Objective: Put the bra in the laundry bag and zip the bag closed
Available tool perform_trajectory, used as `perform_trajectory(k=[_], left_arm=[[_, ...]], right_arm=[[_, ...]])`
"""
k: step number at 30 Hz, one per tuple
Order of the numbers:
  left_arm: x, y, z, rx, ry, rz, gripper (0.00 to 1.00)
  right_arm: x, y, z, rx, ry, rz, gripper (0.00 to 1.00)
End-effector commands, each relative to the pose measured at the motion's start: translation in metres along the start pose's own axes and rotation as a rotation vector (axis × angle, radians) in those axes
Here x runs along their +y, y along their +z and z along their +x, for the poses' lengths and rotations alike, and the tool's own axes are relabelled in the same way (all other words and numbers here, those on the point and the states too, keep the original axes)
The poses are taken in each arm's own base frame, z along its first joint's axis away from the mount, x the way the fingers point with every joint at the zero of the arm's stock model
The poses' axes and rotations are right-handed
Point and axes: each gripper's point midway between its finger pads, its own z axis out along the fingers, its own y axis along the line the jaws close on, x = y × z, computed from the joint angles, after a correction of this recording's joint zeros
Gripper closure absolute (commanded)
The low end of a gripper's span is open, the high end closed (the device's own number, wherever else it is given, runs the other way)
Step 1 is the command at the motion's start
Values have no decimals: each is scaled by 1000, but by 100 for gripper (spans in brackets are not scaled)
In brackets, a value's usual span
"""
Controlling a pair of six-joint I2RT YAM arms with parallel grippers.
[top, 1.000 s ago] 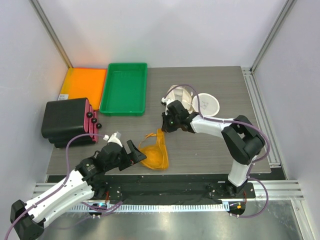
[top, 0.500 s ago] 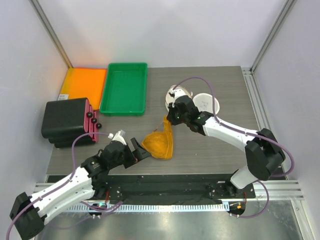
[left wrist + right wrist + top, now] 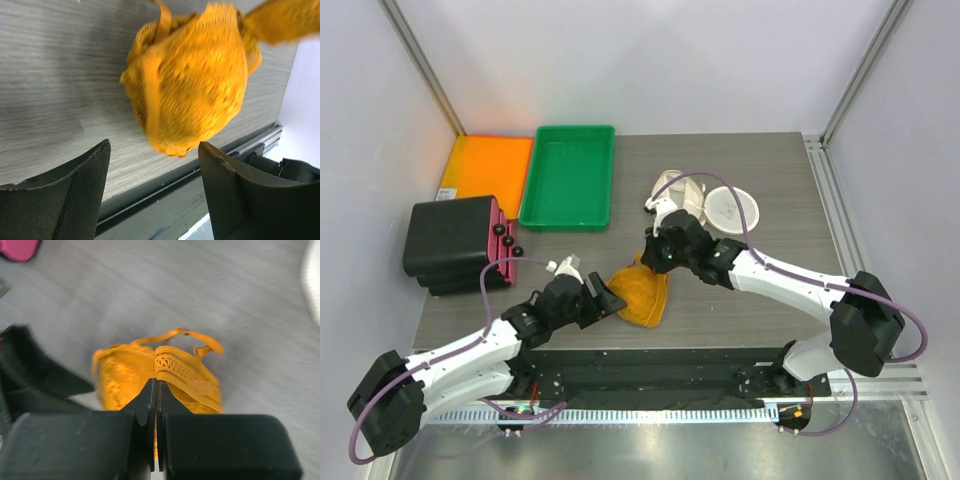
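Observation:
The bra (image 3: 642,292) is an orange-yellow lace bundle hanging from my right gripper (image 3: 653,262), which is shut on its band (image 3: 172,367). It hangs just above the table's near middle. My left gripper (image 3: 603,299) is open and empty, its jaws just left of the bra; in the left wrist view the bra (image 3: 192,80) hangs ahead of the spread fingers (image 3: 82,180). The laundry bag (image 3: 680,192) is a cream mesh pouch behind my right arm, with its round lid panel (image 3: 731,210) folded open to the right.
A green tray (image 3: 570,177) and a flat orange tray (image 3: 485,165) stand at the back left. A black case (image 3: 452,236) with pink parts lies at the left. The table's front edge and metal rail run just below the bra.
My right gripper has lifted the bra. My left gripper has moved right, up to the bra, still open.

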Motion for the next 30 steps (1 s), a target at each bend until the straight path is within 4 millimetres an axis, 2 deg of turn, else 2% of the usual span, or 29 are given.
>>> perform_trajectory(k=[1, 4, 7, 8, 9, 11, 12, 16, 18, 19, 20, 21, 22, 24, 27, 30], left_arm=[[-27, -3, -25, -94, 42, 52, 28], [-21, -2, -28, -109, 60, 12, 30], [-13, -1, -30, -120, 66, -21, 35], [-12, 0, -29, -117, 68, -23, 36], [-11, 0, -29, -118, 67, -29, 36], [-7, 0, -29, -124, 69, -37, 39], [-5, 0, -29, -126, 68, -44, 39], [2, -7, -30, -135, 77, -73, 42], [5, -11, -29, -144, 80, -57, 37], [5, -13, -28, -144, 81, -50, 30], [10, -14, -25, -135, 84, -56, 27], [3, -19, -27, -145, 82, -22, 22], [0, -22, -28, -146, 82, -8, 13], [-10, -29, -29, -141, 72, 27, 0], [-24, -36, -33, -143, 40, 44, 0], [-36, -34, -38, -136, 22, 42, 0]], right_arm=[[36, -5, -12, -26, 66, -45, 99], [57, -6, -6, -30, 125, -84, 99], [63, -5, 2, -32, 207, -106, 99], [62, -3, 15, -13, 222, -113, 99], [65, -3, 11, -39, 238, -137, 99], [71, -3, 25, -11, 237, -194, 99], [76, -4, 23, -31, 223, -230, 99], [75, -4, 39, -16, 175, -259, 99], [74, -5, 44, -21, 140, -279, 99], [72, -6, 45, -28, 116, -279, 99], [69, -8, 49, -28, 101, -279, 98], [71, -9, 48, -41, 86, -291, 98], [68, -9, 51, -40, 59, -287, 98], [66, -11, 53, -40, 31, -287, 98], [66, -13, 56, -41, -7, -303, 97], [69, -15, 57, -54, -21, -330, 96]])
